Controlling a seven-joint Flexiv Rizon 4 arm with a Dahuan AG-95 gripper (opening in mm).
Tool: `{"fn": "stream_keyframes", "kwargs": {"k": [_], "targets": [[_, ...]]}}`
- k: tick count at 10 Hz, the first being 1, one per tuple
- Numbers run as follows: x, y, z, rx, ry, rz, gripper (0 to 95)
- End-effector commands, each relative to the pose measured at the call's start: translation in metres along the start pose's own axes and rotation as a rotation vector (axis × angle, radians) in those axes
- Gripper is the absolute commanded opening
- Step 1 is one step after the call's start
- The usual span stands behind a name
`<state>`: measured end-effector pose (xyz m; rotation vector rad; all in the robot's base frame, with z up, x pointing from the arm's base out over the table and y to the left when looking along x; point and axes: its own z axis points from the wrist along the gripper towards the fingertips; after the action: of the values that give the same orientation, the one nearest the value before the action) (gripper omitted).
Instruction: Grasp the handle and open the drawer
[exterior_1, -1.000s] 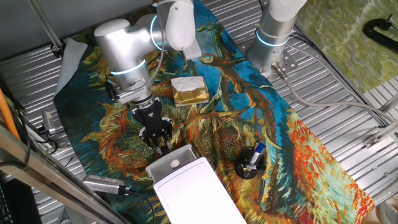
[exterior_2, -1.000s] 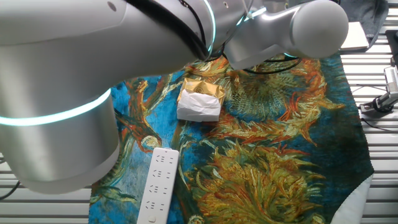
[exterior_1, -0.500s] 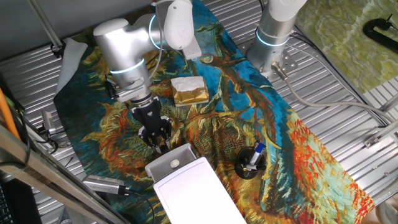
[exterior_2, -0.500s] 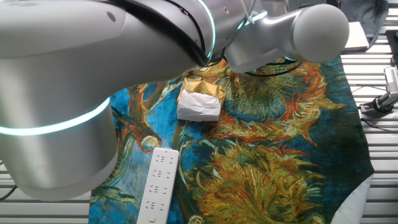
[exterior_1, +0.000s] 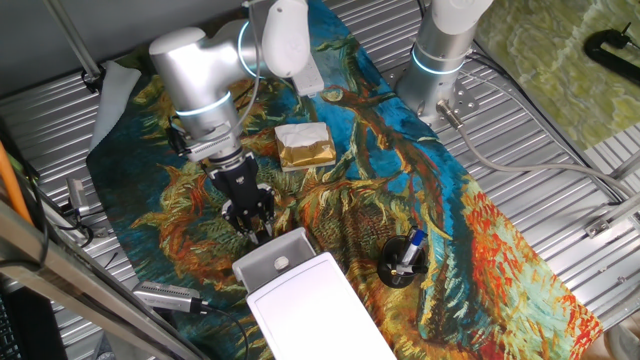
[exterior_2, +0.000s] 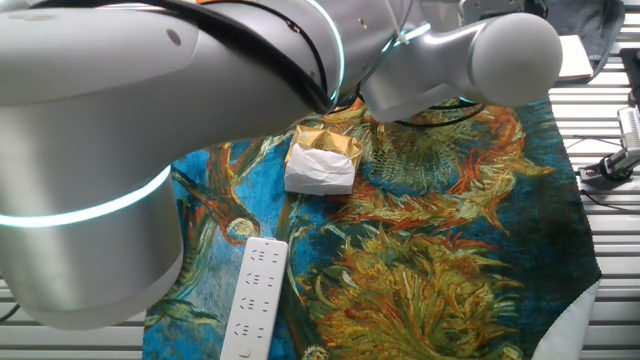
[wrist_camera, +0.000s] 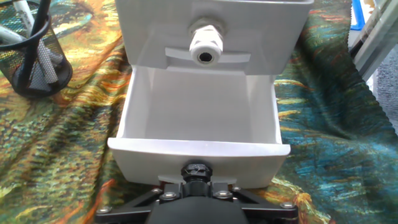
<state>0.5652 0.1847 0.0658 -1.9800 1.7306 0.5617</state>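
The white box stands at the cloth's front edge. In the hand view its lower drawer is slid out towards me, with its bare white inside showing. My gripper sits tight against the outside of the drawer's front wall. The handle it holds shows on the outside of that wall. A second round white knob shows on the panel above. In one fixed view my gripper meets the drawer's front. The upper knob shows there too. My fingers themselves show as well.
A black mesh pen holder stands right of the box, at the top left in the hand view. A gold-and-white block lies behind me. A long white bar lies on the cloth. My arm blocks much of the other fixed view.
My gripper has moved only very slightly and is still at the box. The drawer's front has followed it out a little.
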Motion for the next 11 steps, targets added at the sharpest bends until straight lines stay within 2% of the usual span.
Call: {"fn": "stream_keyframes", "kwargs": {"k": [1, 11], "targets": [[0.002, 0.001, -0.001, -0.004, 0.0, -0.005, 0.0], [0.016, 0.003, -0.011, -0.012, 0.001, -0.026, 0.0]]}}
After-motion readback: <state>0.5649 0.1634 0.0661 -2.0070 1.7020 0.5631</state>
